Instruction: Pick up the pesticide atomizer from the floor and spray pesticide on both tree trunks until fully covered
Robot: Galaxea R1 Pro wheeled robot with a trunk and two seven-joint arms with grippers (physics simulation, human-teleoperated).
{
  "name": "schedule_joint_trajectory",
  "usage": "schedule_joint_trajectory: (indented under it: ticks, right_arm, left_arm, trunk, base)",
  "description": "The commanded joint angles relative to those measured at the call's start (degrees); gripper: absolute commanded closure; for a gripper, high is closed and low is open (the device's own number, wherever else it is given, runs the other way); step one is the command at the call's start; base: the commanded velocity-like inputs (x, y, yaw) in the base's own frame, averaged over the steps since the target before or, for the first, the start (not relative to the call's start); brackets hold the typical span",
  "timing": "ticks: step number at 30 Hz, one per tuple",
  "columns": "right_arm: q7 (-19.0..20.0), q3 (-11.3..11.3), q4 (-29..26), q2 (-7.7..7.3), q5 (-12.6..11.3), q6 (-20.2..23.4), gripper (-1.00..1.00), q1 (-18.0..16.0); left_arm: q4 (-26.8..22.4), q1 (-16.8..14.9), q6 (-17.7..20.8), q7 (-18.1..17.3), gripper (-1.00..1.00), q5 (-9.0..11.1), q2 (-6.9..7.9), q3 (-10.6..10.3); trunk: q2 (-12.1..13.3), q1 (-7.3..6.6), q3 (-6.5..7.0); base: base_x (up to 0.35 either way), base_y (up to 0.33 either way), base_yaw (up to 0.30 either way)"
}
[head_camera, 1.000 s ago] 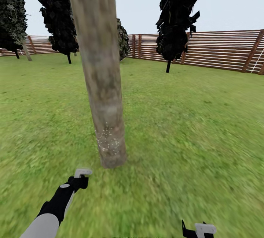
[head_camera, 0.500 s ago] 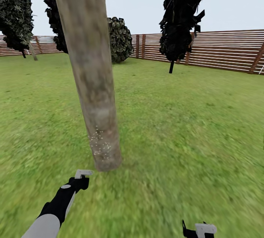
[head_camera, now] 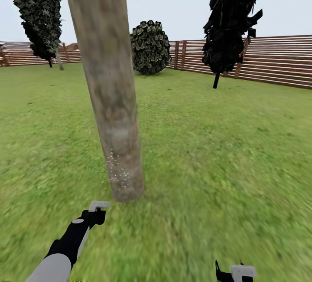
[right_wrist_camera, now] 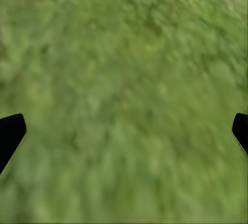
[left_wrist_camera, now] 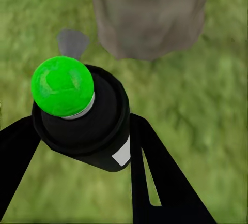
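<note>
Gripping the small dark pesticide atomizer (left_wrist_camera: 85, 123), a squat black bottle w/ a white label patch, the left claw (left_wrist_camera: 82, 146) pinches it between two black fingers (left_wrist_camera: 155, 177), one on each side of the body. The button on its top shows bright green here. In the head view the left claw (head_camera: 96, 212) sits low, just short of the trunk's foot, w/ the white tip forward; the bottle itself is too small to make out there. The nozzle end faces the thick grey-brown mottled tree trunk (head_camera: 108, 82), seen close ahead in the left wrist view (left_wrist_camera: 150, 14), presumably so spray lands on bark rather than grass.

Tiny white specks of pesticide (head_camera: 118, 171) dot only a low patch of the trunk, near its base; the bark above looks bare. Judged from this, coverage is partial and much of the column remains to be treated, i.e. the arm would likely need to aim higher.

The right claw (right_wrist_camera: 124, 131) is spread wide, holding nothing, black fingertips at the frame's edges over blurred green grass lawn (head_camera: 225, 152); in the head view it (head_camera: 236, 272) hangs low at the robot's right, kept out of the spray path.

Beyond: brown horizontal-slat wooden fence (head_camera: 277, 60), a round dark-leaved bush (head_camera: 150, 47), and a thin-stemmed dark columnar tree (head_camera: 232, 17).
</note>
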Motion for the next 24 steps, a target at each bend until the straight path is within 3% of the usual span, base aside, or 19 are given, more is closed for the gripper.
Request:
schedule_joint_trajectory:
  ticks: [1, 9, 24]
  right_arm:
    - [0.0, 0.0, 0.0, 0.0, 0.0, 0.0, -1.0, 0.0]
    - [0.0, 0.0, 0.0, 0.0, 0.0, 0.1, -1.0, 0.0]
    - [0.0, 0.0, 0.1, 0.0, 0.0, 0.1, -1.0, 0.0]
  left_arm:
    - [0.0, 0.0, 0.0, 0.0, 1.0, 0.0, -0.01, 0.0]
    - [0.1, 0.0, -0.1, 0.1, 1.0, 0.0, 0.06, 0.1]
    - [0.0, 0.0, 0.2, 0.1, 1.0, -0.1, 0.06, 0.1]
  trunk:
    - [0.0, 0.0, 0.0]
    - [0.0, 0.0, 0.0]
    - [0.0, 0.0, 0.0]
  base:
    - [0.113, -0.275, 0.212]
    - [0.045, -0.275, 0.036]
    - [0.104, -0.269, 0.223]
